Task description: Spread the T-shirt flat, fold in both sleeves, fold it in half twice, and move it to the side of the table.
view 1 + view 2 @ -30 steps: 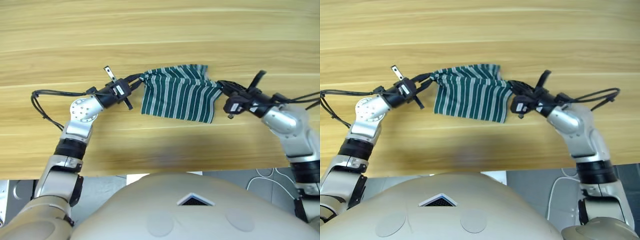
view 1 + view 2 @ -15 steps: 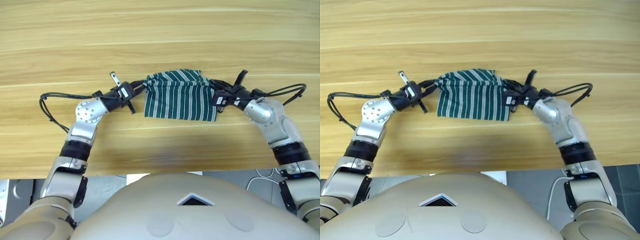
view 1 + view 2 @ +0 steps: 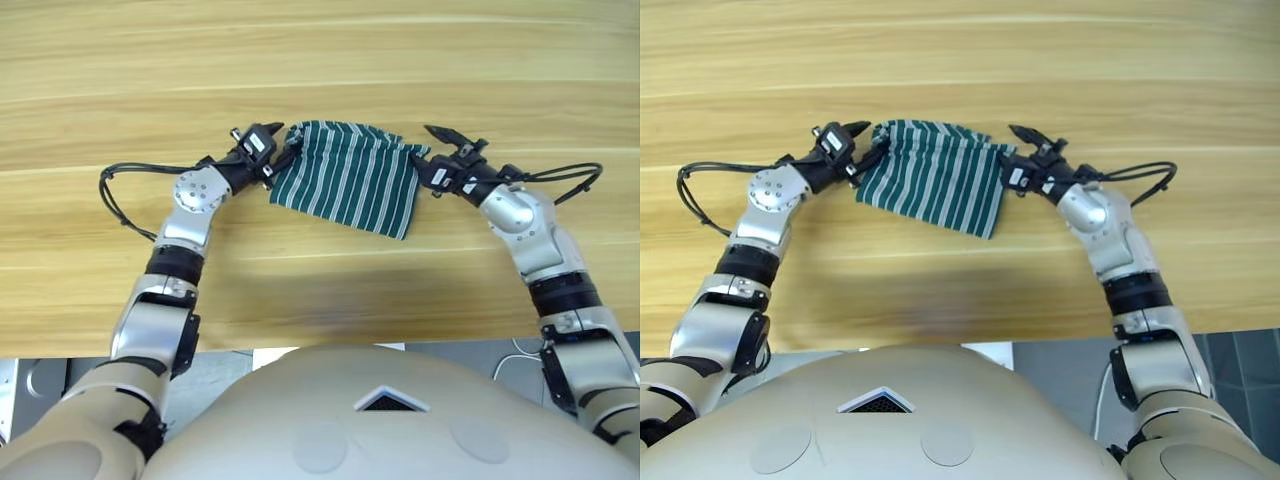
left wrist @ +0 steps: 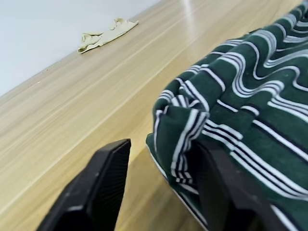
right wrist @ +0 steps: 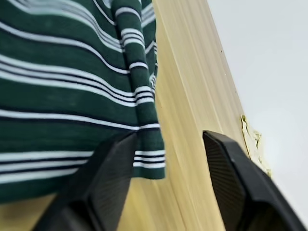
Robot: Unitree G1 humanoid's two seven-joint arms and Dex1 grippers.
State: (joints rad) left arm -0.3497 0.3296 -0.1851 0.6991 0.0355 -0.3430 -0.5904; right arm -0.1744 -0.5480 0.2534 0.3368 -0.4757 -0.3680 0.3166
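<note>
The green T-shirt with white stripes lies folded into a small, slightly skewed rectangle on the wooden table. My left gripper is at its left edge and my right gripper at its right edge. Both stand open. In the left wrist view the shirt's bunched hem sits between the two spread black fingers. The right wrist view shows the folded corner lying between the wide-apart fingers.
A small crumpled yellowish cloth lies far off near the table's back edge, also visible in the right wrist view. Black cables loop out from both wrists over the table. The table's front edge is close to me.
Both grippers carried the hanging shirt farther from me and closer together. It now rests on the table, turned slightly, and both grippers have opened.
</note>
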